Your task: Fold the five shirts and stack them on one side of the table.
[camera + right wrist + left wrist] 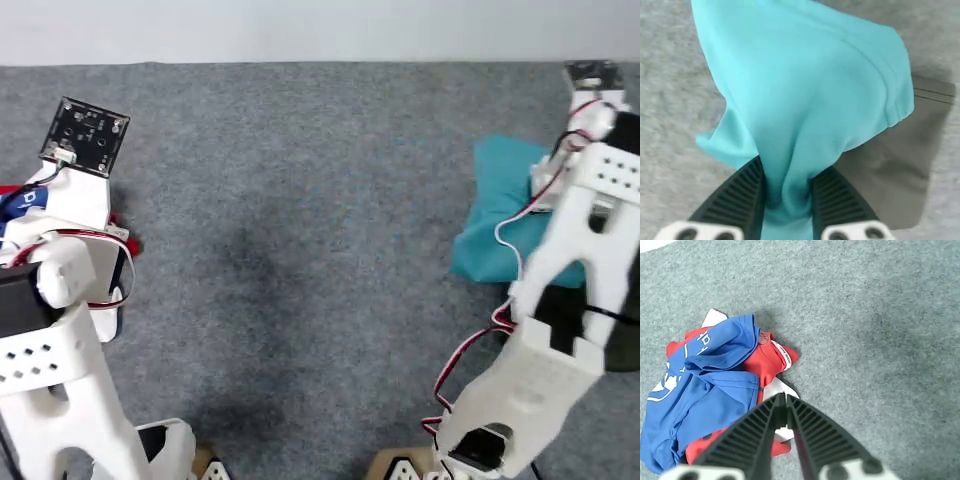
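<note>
A turquoise shirt (pixel 805 85) hangs bunched from my right gripper (pixel 787 192), which is shut on its fabric; in the high view the turquoise shirt (pixel 495 215) sits at the table's right side, partly under the right arm. Under it lies a folded grey-brown shirt (pixel 895 175). At the left side, a loose heap holds a blue shirt (pixel 705 395) on top of a red shirt (pixel 767 360), with a bit of white cloth (pixel 715 316) peeking out. My left gripper (pixel 786 405) hovers over the heap's edge, shut with nothing held.
Grey carpet-like table cover (pixel 300 230) stretches wide between the two arms. A black square board (pixel 85 135) rides on the left arm. The table's far edge meets a pale wall (pixel 300 30).
</note>
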Robot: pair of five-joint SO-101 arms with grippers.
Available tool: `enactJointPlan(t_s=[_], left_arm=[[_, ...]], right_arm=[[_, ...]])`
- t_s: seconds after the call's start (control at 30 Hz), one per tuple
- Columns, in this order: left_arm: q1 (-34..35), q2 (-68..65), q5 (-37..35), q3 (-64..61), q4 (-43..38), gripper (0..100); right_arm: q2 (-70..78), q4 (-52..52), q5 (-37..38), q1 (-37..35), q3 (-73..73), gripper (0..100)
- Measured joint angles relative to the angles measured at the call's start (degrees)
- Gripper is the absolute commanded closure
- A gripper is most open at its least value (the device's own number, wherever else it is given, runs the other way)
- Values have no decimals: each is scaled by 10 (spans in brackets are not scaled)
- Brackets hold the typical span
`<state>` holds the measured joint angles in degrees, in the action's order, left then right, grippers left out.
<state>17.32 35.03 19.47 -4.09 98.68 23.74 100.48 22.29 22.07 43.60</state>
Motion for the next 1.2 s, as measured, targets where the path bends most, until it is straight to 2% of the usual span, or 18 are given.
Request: enactJointPlan(t_s=[0.43, 0.73, 1.0, 1.1, 1.2], left_arm=[[0, 0, 0, 0, 0, 995], [0, 0, 0, 0, 0, 995], [0, 0, 0, 0, 0, 995], [0, 0, 0, 0, 0, 995], [0, 0, 0, 0, 0, 995]], right_arm=[[-3, 0, 99, 93, 0, 990], [38, 0, 142, 147, -1, 990], [48, 0, 220, 208, -1, 989], [89, -18, 244, 224, -1, 909], [132, -41, 250, 237, -1, 712]])
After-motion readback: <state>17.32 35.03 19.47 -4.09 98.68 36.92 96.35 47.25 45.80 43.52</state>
